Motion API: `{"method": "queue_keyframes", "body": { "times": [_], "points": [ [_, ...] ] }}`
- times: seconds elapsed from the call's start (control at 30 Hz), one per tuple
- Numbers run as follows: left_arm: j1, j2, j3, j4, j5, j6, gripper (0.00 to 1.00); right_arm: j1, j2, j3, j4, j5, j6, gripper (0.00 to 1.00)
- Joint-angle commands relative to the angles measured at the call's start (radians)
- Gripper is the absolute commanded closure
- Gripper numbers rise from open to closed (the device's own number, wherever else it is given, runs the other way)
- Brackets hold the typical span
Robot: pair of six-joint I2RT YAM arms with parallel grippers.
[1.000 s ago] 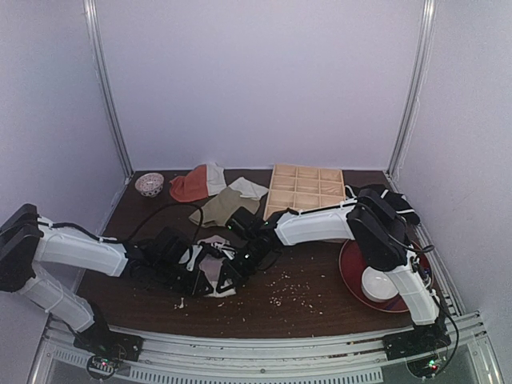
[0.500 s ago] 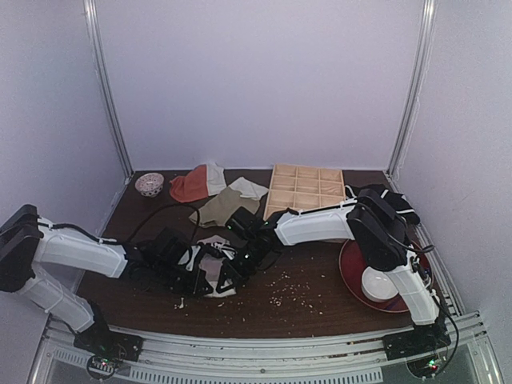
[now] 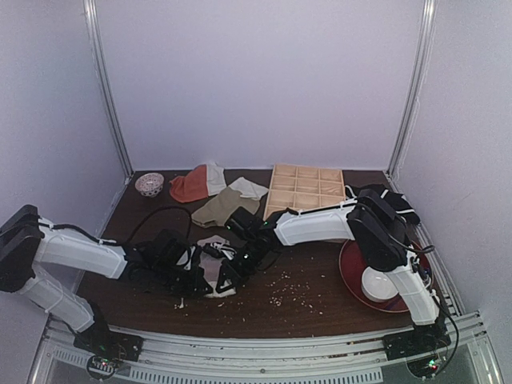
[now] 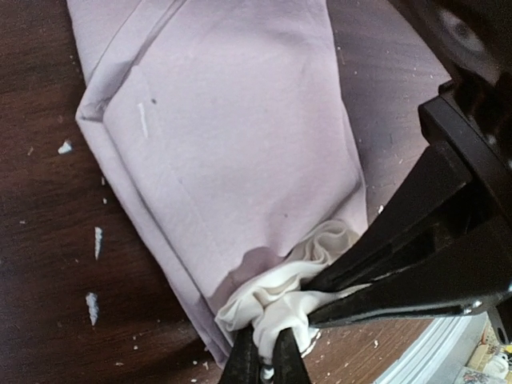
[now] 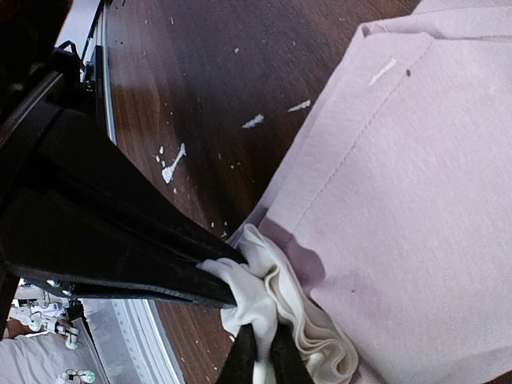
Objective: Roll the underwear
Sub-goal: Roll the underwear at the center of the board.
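Dark wooden bench [image 3: 320,308] carrying the underwear [image 4: 232,152], which lies folded flat as a long mauve-pink band at the near centre, between the two arms. The flat, narrow fold presumably prepares the garment to be wound up from one end. The left end effector [image 4: 260,362] and the right end effector [image 5: 258,358] meet at that same end, each clenched on the bunched white waistband [image 5: 276,308], with their tips nearly touching. Two pinches side by side probably allow the edge to be turned over evenly for the first turn of the roll, and no roll has formed yet. Pale crumbs [image 5: 172,166] lie scattered on the bench beside the fabric. Against the view one second before, the arms hold almost the same pose; the left wrist sits slightly further left, and its jaws have closed onto the cloth.
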Motion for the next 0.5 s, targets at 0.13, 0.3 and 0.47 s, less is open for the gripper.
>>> {"method": "queue_keyframes", "body": {
  "times": [0.13, 0.3, 0.47],
  "points": [
    [0.008, 0.041, -0.037, -0.149, 0.012, -0.03, 1.0, 0.016, -0.048, -0.061, 0.06, 0.09, 0.021, 0.84],
    [0.008, 0.056, -0.022, -0.158, 0.018, -0.021, 1.0, 0.011, -0.107, -0.099, 0.129, 0.114, 0.035, 0.73],
    [0.009, 0.04, -0.02, -0.173, 0.011, -0.024, 1.0, -0.015, -0.154, -0.157, 0.196, 0.143, 0.073, 0.72]
  ]
}}
